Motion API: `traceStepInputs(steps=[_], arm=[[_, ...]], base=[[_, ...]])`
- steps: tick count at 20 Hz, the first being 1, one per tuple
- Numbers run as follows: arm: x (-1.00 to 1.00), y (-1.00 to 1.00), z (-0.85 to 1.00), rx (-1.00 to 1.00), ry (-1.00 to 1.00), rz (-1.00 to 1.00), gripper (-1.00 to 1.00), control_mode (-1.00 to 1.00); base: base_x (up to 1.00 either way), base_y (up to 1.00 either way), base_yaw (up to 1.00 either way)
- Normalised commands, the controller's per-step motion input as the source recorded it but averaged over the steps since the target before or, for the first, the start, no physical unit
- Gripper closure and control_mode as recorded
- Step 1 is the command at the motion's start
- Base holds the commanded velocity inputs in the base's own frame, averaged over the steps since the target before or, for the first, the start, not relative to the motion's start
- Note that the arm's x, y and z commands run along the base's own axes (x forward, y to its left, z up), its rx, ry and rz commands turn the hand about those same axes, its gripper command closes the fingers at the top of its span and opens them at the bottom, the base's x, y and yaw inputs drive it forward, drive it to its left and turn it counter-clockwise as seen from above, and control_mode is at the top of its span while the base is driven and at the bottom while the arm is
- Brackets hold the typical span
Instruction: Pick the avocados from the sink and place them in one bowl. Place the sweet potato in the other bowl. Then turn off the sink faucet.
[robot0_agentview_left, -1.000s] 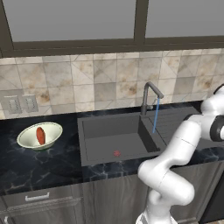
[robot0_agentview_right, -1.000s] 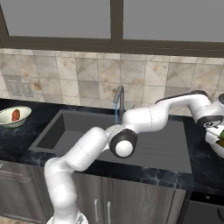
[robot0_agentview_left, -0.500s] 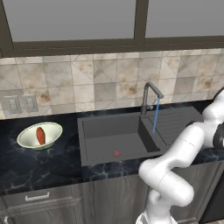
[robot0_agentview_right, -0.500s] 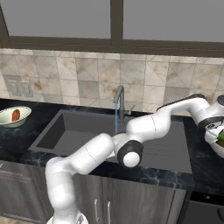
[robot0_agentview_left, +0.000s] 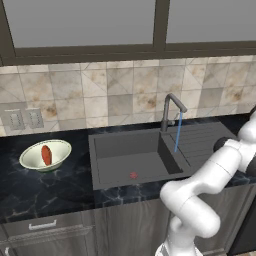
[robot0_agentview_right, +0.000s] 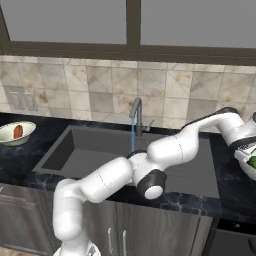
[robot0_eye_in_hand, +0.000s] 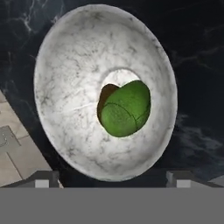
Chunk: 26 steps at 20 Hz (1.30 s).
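The green avocado (robot0_eye_in_hand: 127, 108) lies in the middle of a white marbled bowl (robot0_eye_in_hand: 70, 65), directly below my gripper (robot0_eye_in_hand: 111, 177); a dark shape peeks out behind it, but I cannot tell what it is. My finger tips stand wide apart with nothing between them, just over the bowl's near rim. My arm stretches far to the right across the dark counter (robot0_agentview_left: 45, 187), past the sink (robot0_agentview_left: 135, 160). The sweet potato (robot0_agentview_left: 46, 155) sits in the pale cream-green bowl (robot0_agentview_left: 35, 161) on the counter left of the sink. Blue water runs from the faucet (robot0_agentview_left: 170, 107) into the basin
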Motion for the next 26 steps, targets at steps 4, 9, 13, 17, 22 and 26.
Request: traceStepInputs(steps=[4,9,13,17,22,26], arm=[[0.00,0.72,0.00,-0.11,-0.40,0.18,-1.00,-1.00],[0.03,1.00,-0.18,-0.22,-0.33,0.34,-1.00,-1.00],[0.02,1.00,-0.46,-0.29,-0.35,0.38,-1.00,-1.00],[0.00,1.00,-0.54,-0.31,-0.39,0.38,-1.00,-1.00],[0.07,1.00,0.09,-0.25,-0.29,0.32,-1.00,-1.00],[0.25,1.00,0.19,-0.22,-0.21,0.27,-1.00,-1.00]], base=[[0.00,0.00,0.00],[0.00,0.00,0.00],[0.00,0.00,0.00],[0.00,0.00,0.00],[0.00,0.00,0.00],[0.00,0.00,0.00]])
